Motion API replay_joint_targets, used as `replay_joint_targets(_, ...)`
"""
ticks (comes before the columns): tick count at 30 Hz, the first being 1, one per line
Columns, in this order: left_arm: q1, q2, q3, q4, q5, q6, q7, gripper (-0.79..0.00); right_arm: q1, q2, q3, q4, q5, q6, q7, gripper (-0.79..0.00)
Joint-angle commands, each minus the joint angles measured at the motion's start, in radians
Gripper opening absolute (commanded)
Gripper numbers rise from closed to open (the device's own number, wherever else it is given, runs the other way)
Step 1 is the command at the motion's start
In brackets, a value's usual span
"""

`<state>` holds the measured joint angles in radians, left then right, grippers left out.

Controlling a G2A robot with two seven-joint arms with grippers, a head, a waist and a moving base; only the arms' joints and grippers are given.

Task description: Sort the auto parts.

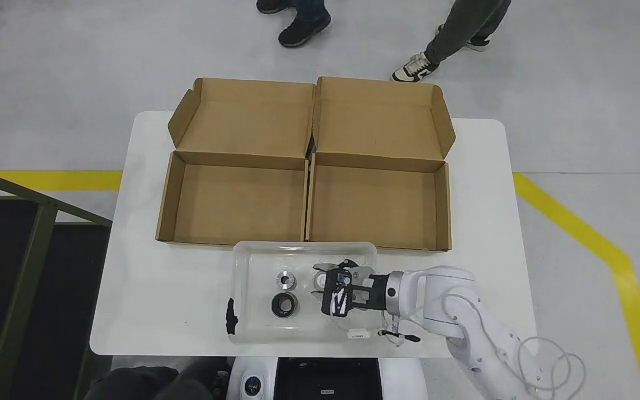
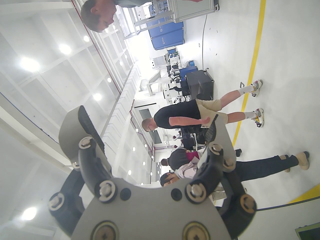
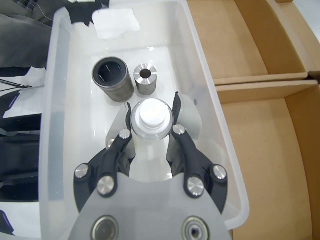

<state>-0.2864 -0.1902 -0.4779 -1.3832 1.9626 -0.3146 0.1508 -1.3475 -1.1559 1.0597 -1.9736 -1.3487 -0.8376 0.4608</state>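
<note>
A clear plastic bin (image 3: pixel 200 58) near the table's front edge holds a dark ribbed sleeve (image 3: pixel 112 82), a small silver cylinder with a centre hole (image 3: pixel 145 79) and a round white capped part (image 3: pixel 151 118). My right gripper (image 3: pixel 152 101) is over the bin, its two fingers pressed against opposite sides of the white part, to the right of the two metal pieces. From above, the bin (image 1: pixel 250 255) shows the silver cylinder (image 1: pixel 285 279) and the dark sleeve (image 1: pixel 285 304) left of the right gripper (image 1: pixel 327 287). My left gripper (image 2: pixel 147 113) points up into the room, open and holding nothing.
Two open cardboard boxes stand side by side behind the bin, the left box (image 1: pixel 235 205) and the right box (image 1: pixel 378 207), both with their lids folded back. A black scrap (image 1: pixel 231 318) clings to the bin's left end. Bare white table (image 1: pixel 140 290) flanks the bin.
</note>
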Motion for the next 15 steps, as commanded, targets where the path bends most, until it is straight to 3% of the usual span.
replay_joint_targets(1, 0.000, 0.000, 0.000, 0.000, 0.000, 0.000, 0.000, 0.000, 0.005, 0.002, 0.006, -0.018, 0.008, -0.002, -0.014, -0.785)
replay_joint_targets(15, 0.000, 0.000, 0.000, 0.000, 0.000, 0.000, 0.000, 0.000, 0.044, 0.004, 0.037, -0.093, 0.153, 0.006, -0.181, -0.785)
